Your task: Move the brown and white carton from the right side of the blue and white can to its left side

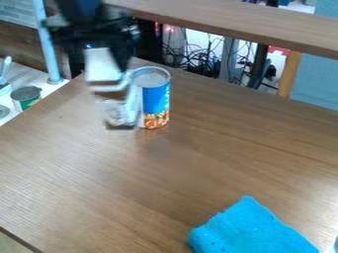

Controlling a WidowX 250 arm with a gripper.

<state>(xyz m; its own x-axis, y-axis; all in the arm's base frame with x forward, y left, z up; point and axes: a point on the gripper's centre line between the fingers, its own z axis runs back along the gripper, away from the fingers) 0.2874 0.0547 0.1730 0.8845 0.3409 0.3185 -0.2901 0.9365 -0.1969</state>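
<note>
My claw (124, 116) hangs low over the brown tabletop (86, 168), right beside a blue-and-orange can (155, 99) that stands upright on its right side in the view. I cannot tell how far open my claw is, or whether it has hold of anything; nor can I tell whether it touches the can's wall. The can looks like stiff, smooth metal: it should not give under a squeeze, but it could slip or turn, and if full it would be fairly heavy. I'd take it around the middle of its body, square to its upright sides, below the rim. A soft, limp blue cloth (251, 230) lies well apart from my claw, down toward the view's lower right.
</note>
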